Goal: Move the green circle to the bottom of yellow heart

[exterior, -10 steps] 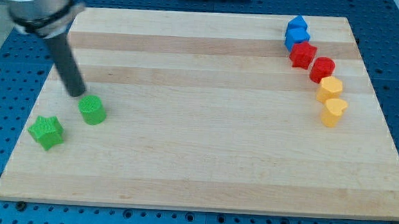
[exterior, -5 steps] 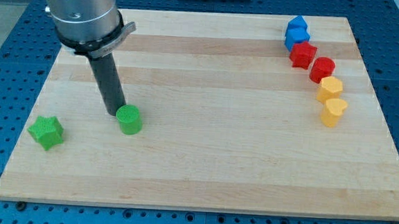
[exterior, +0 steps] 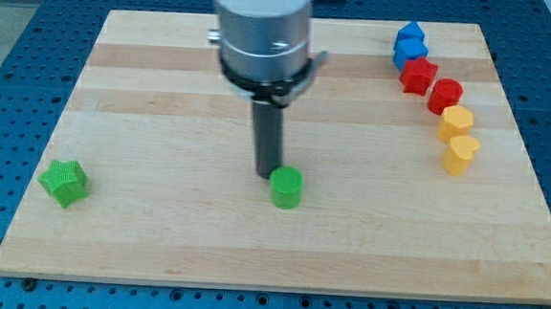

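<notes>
The green circle (exterior: 287, 188) lies on the wooden board near the middle, slightly toward the view's bottom. My tip (exterior: 268, 174) stands right at its upper left edge, touching or nearly touching it. The yellow heart (exterior: 461, 154) lies far off at the view's right, the lowest block of a column there.
A green star (exterior: 65, 182) lies at the view's lower left. At the right, from the top down: two blue blocks (exterior: 411, 46), a red star (exterior: 417, 76), a red circle (exterior: 445, 95) and a yellow block (exterior: 456, 121) just above the heart. The board's right edge (exterior: 524, 160) is close to them.
My tip has swept from the view's left toward the middle, pushing the green circle rightward and slightly down with it. The other blocks have not moved.
</notes>
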